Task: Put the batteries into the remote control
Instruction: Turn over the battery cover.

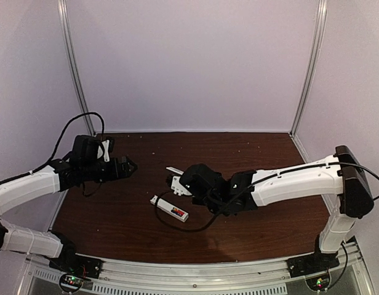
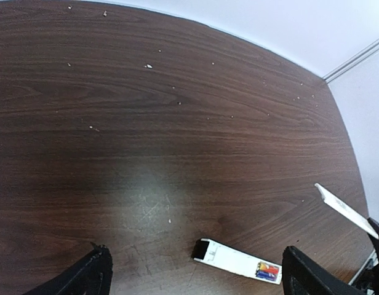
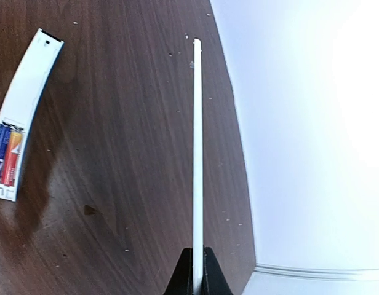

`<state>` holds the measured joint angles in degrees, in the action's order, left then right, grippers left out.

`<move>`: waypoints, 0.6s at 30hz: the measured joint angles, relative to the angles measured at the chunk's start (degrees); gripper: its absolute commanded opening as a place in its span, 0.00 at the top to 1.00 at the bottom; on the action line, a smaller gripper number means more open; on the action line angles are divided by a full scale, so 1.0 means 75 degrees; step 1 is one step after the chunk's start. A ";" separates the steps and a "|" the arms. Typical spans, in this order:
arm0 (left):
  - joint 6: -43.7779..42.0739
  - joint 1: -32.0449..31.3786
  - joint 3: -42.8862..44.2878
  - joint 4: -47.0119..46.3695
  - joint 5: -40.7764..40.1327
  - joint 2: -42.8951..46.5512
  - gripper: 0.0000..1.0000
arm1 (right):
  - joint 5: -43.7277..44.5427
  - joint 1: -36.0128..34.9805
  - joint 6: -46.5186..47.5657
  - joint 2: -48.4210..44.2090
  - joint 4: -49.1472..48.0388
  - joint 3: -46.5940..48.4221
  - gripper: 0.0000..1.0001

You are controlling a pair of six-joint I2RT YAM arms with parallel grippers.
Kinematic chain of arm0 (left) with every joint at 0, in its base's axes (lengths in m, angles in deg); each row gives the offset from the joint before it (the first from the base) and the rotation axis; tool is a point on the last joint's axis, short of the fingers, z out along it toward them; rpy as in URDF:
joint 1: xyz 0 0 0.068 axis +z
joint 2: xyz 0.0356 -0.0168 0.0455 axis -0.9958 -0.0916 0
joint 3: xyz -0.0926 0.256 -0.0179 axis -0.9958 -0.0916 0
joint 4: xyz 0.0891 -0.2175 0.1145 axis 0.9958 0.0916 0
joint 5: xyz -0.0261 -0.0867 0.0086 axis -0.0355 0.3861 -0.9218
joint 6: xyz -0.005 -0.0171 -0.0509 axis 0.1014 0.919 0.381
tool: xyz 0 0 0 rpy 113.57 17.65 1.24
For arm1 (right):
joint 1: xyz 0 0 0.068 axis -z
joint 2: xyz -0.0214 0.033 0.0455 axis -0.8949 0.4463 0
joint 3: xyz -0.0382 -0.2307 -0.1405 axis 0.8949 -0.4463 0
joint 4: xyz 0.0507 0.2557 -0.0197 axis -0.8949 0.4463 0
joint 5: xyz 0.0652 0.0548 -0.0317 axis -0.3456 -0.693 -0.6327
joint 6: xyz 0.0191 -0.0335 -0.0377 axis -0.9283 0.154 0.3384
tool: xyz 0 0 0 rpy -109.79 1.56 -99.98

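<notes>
The white remote control (image 1: pixel 169 208) lies flat on the dark wood table, slot side up. Both batteries (image 3: pixel 7 153), one blue-purple and one red-orange, sit side by side in the slot at one end. In the left wrist view the remote control (image 2: pixel 235 260) lies below and between the fingers of my wide-open, empty left gripper (image 2: pixel 195 252). My left gripper (image 1: pixel 131 165) hovers to the remote's left. The right gripper (image 3: pixel 197 270) is shut on the thin white cover strip (image 3: pixel 197 141), held edge-on above the table, just beyond the remote (image 3: pixel 28 98).
A black cable (image 1: pixel 177 226) from the right arm loops over the table beside the remote. Pale specks (image 2: pixel 149 66) dot the far tabletop. White walls with metal posts (image 1: pixel 75 74) enclose the back and sides.
</notes>
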<state>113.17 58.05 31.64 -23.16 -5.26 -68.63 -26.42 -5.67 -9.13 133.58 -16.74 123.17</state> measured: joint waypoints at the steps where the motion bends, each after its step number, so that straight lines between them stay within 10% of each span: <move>1: 0.0114 0.0125 0.0000 -0.0125 0.0239 -0.0111 0.03 | 0.0280 -0.0076 0.0236 0.0044 -0.0195 -0.0073 1.00; 18: 0.0568 0.0554 -0.0111 -0.1871 0.2428 -0.2142 0.08 | 0.3147 -0.1510 0.3940 0.1912 -0.3252 -0.0469 1.00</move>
<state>117.43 62.20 30.81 -37.19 12.95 -84.70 -2.81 -16.99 20.42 147.92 -41.13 119.65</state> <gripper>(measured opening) 0.948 0.035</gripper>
